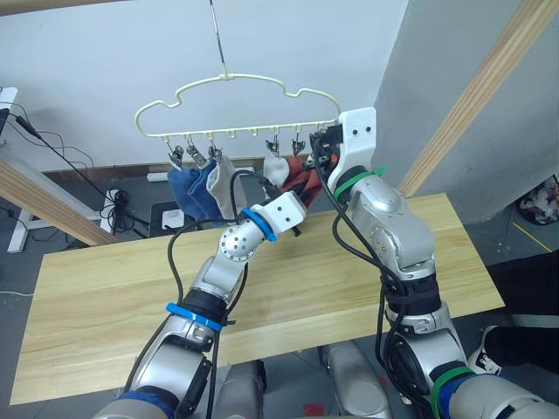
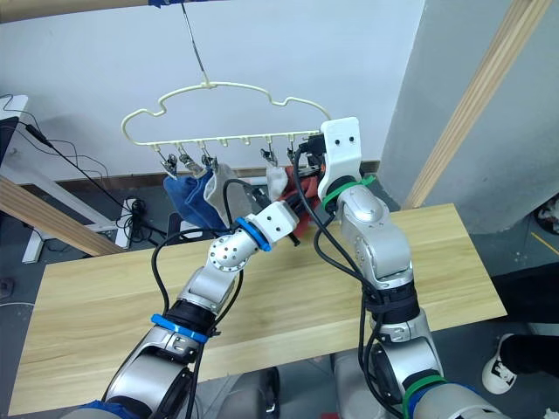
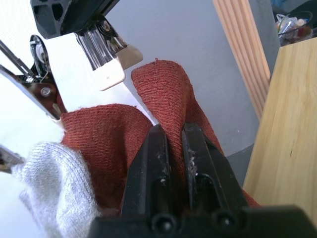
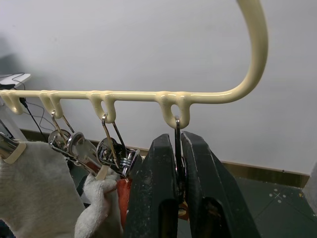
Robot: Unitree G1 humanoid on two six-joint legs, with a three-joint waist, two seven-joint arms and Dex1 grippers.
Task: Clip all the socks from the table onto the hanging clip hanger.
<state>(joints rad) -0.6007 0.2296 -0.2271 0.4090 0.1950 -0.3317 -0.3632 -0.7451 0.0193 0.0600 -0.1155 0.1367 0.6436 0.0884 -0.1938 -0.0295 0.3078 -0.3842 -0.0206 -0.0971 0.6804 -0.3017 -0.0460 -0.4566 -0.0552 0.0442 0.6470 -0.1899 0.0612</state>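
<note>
The pale yellow clip hanger (image 1: 231, 80) hangs by its hook over the far edge of the table (image 1: 105, 297). Two blue socks (image 1: 194, 188), two grey socks (image 1: 223, 179) and a rust-red sock (image 3: 99, 134) hang from its clips. My left gripper (image 3: 172, 131) is shut on a second rust-red sock (image 3: 163, 89), raised just under the hanger's right end. My right gripper (image 4: 177, 144) is shut on the last metal clip (image 4: 177, 130), which hangs from the end loop of the bar (image 4: 129, 94). That clip's cream-tipped jaws (image 3: 106, 54) stand just above the held sock.
Thick wooden frame poles slant at the right (image 1: 472, 96) and the left (image 1: 44, 201). Cables and a power strip (image 1: 113, 205) lie on the floor behind the table, in front of a white wall.
</note>
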